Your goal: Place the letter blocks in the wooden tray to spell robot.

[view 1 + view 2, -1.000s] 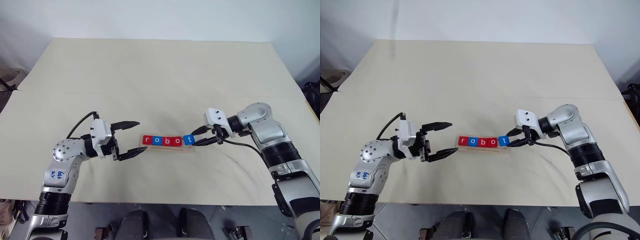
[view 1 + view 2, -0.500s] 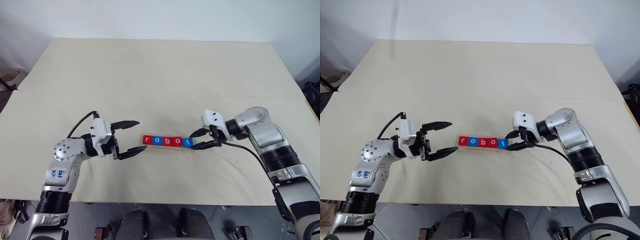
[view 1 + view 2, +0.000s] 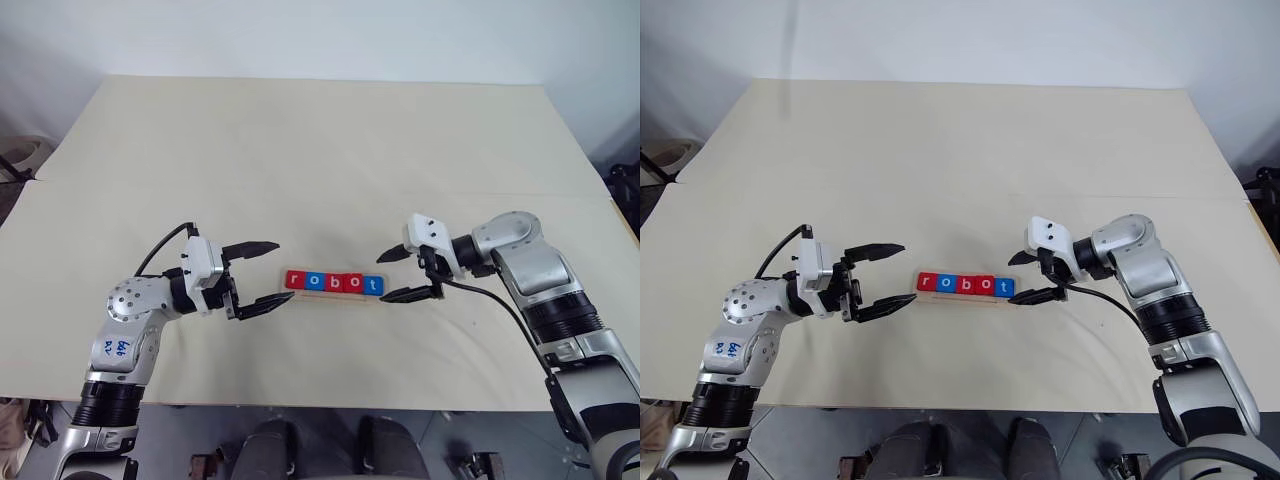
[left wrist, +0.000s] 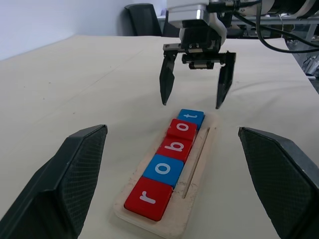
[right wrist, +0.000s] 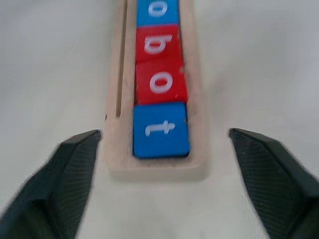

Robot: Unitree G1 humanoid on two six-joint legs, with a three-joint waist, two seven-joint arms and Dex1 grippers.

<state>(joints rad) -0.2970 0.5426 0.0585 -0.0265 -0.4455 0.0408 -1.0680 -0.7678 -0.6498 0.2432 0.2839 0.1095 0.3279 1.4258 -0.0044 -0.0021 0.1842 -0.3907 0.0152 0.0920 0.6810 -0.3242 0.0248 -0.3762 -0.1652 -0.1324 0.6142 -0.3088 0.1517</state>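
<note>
Table (image 3: 320, 150): you have bare cloth all round.
Wooden tray (image 4: 197, 164): near centre, between both grippers.
Letter blocks (image 3: 333, 283): five seated, reading robot.
Right gripper (image 3: 400, 273): fingers spread, astride the tray's right end, holding nothing; close it next.
Left gripper (image 3: 262, 273): spread, empty, just left of the tray; keep it off.

Open bench (image 3: 320, 150) all around the wooden tray (image 3: 334, 296); spread fingers (image 3: 402, 294) flanking one end, left gripper (image 3: 264, 274) off the other.
</note>
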